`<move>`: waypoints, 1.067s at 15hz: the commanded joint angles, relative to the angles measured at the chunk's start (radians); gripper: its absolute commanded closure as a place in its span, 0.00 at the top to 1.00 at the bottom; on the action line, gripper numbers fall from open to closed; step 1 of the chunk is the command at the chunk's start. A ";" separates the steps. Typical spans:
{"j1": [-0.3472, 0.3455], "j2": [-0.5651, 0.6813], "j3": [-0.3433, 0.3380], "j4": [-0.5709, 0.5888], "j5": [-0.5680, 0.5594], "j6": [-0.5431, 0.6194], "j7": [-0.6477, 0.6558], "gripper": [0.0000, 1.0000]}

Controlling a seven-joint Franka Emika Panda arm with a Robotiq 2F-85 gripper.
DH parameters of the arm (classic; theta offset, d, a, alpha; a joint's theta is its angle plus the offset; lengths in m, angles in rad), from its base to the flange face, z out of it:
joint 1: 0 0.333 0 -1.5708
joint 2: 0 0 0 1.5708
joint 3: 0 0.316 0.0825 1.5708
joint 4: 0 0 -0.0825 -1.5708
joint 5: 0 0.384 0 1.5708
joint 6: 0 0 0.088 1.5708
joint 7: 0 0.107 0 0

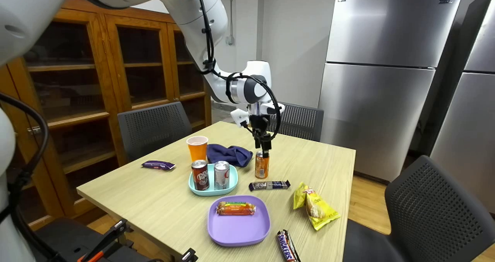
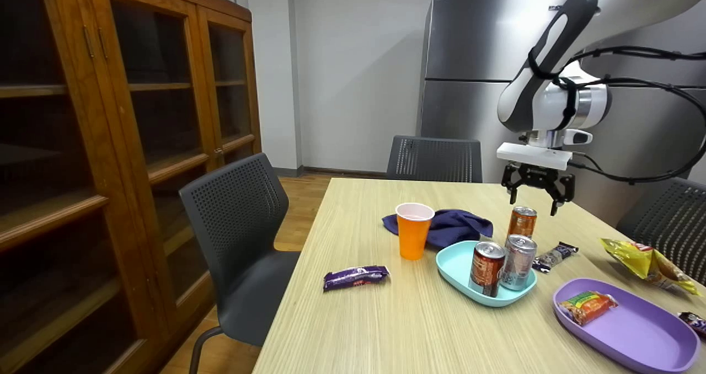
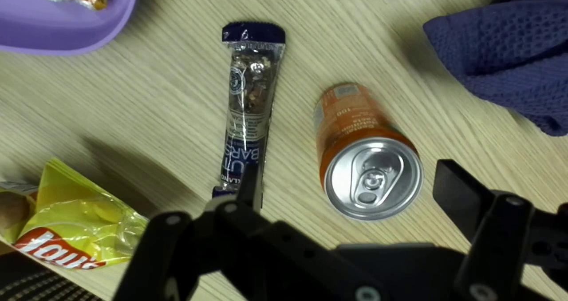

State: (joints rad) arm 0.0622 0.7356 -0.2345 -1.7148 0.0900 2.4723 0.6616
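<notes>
An orange soda can (image 1: pixel 261 168) stands upright on the table, seen in both exterior views. My gripper (image 2: pixel 533 205) points down just over it, its jaws spread wide. In the wrist view the can's silver lid (image 3: pixel 373 179) lies between the two black fingers, with a gap on each side and no contact. Nothing is held. Beside the can lies a nut bar (image 3: pixel 248 110) in a clear and dark-blue wrapper; the left finger (image 3: pixel 250 181) covers part of its lower end in that view. On the can's other side is a crumpled navy cloth (image 3: pixel 510 61).
A turquoise plate (image 2: pixel 455 259) bears a dark red can (image 1: pixel 200 176) and a silver can (image 1: pixel 222 175). An orange cup (image 1: pixel 198 150) stands behind it. Nearer are a purple plate (image 1: pixel 239 231) with a wrapped snack, a yellow chip bag (image 1: pixel 315 206) and a Snickers bar (image 1: pixel 287 246).
</notes>
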 commanded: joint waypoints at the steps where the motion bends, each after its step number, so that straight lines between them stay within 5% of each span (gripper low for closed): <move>1: -0.014 0.056 0.009 0.112 -0.002 -0.066 0.028 1.00; 16: -0.034 0.149 0.019 0.225 0.004 -0.154 0.024 1.00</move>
State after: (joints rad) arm 0.0450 0.8750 -0.2333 -1.5260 0.0912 2.3631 0.6733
